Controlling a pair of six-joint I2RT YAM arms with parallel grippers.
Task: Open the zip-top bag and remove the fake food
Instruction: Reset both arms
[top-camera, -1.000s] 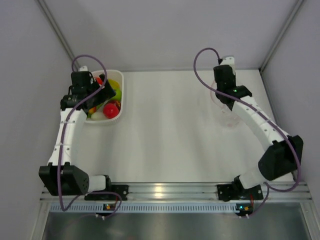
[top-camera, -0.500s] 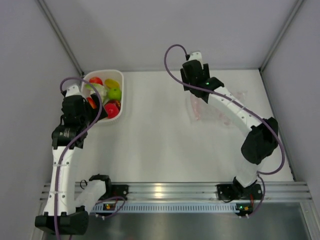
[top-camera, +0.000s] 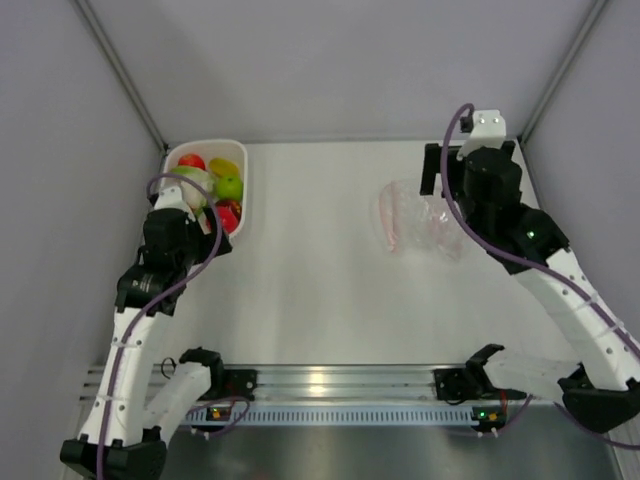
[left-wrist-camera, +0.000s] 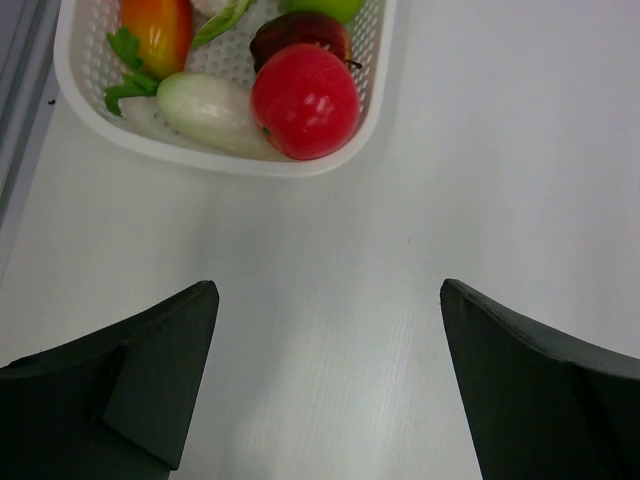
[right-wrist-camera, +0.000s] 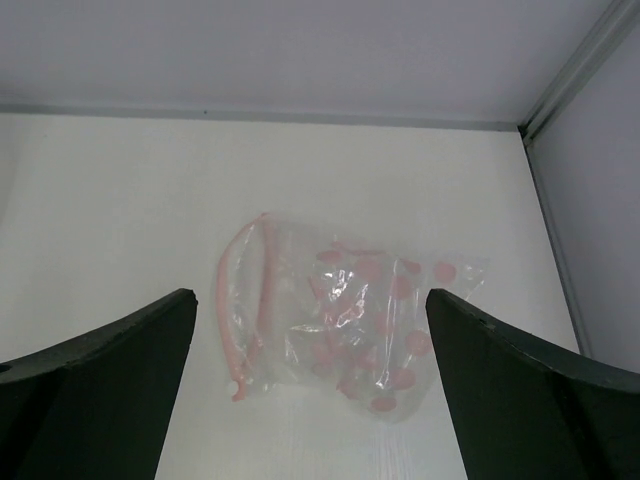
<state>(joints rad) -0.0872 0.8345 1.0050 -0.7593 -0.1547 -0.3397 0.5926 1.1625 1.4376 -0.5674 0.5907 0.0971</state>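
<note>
The zip-top bag (top-camera: 415, 218) (right-wrist-camera: 345, 315) lies flat on the white table at the right. It is clear with pink dots, its pink zip strip (right-wrist-camera: 243, 300) is on the left, and no food shows inside. My right gripper (top-camera: 470, 165) (right-wrist-camera: 310, 295) hovers high above it, open, touching nothing. The fake food fills the white basket (top-camera: 240, 200) at the far left: a red fruit (left-wrist-camera: 305, 100), a white radish (left-wrist-camera: 205, 110), an orange-red piece (left-wrist-camera: 158, 30), plus yellow and green ones (top-camera: 228, 178). My left gripper (top-camera: 195, 222) (left-wrist-camera: 328, 288) is open and empty, just short of the basket's near rim (left-wrist-camera: 250, 165).
Grey walls close in the table at the back and on both sides, with a corner post (right-wrist-camera: 580, 60) at the far right. The metal rail (top-camera: 330, 380) carrying both arm bases runs along the near edge.
My right gripper opened and let go of the bag, then swung right and up; the bag now lies on the table. My left arm drew back from over the basket.
</note>
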